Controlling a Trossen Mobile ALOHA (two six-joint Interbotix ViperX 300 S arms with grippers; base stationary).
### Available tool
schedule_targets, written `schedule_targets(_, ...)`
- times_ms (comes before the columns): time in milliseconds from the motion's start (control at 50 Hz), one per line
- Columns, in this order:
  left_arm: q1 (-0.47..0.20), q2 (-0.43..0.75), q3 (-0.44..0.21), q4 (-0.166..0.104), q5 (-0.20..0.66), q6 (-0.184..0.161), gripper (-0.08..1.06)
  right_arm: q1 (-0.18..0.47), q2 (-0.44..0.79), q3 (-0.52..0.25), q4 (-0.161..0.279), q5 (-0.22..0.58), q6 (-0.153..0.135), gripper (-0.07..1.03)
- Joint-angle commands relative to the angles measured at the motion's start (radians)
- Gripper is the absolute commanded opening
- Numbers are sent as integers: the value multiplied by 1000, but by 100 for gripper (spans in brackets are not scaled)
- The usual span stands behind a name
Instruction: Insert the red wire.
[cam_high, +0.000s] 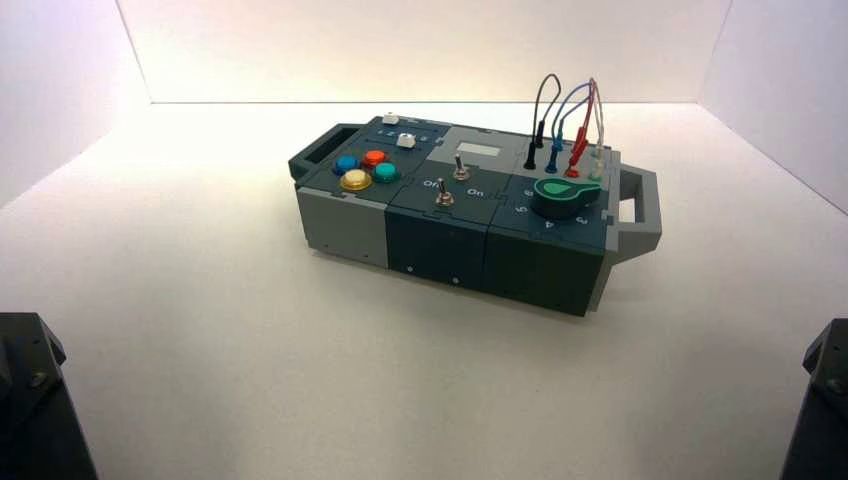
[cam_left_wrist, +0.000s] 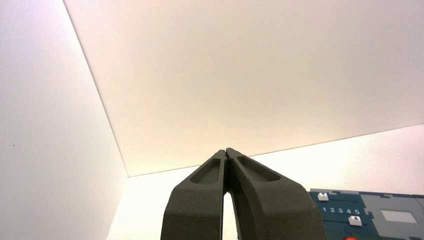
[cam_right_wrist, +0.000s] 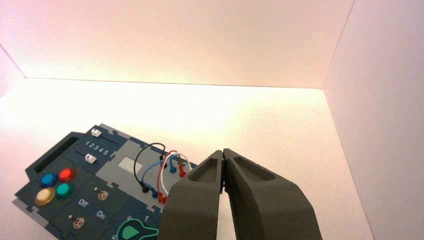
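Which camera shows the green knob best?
The high view: the whole knob shows at the box's right end. The right wrist view cuts it off at the picture's edge. The left wrist view doesn't show it at all.

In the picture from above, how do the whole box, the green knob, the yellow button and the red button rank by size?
Largest to smallest, as they look from above:
1. box
2. green knob
3. yellow button
4. red button
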Motion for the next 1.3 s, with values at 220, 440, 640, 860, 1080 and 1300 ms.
schedule_targets(220,2,9,-12,0,6,2,-3,3,14,-26,3,2,3,-2)
schedule_targets(440,3,15,-12,-2,5,-2,-3,101,18,-28,21,17,2,-2)
schedule_targets(640,3,84,-18,-11,6,-5,-3,258,86,-31,120,69,35,-1)
schedule_targets(860,2,206,-43,-20,48,-11,-3,310,247,-35,296,117,37,9)
schedule_targets(1080,-23,351,-98,-25,87,-14,-3,310,400,-49,383,126,35,17)
schedule_targets(1300,-37,500,-153,-23,74,-14,-3,310,529,-49,431,100,32,24)
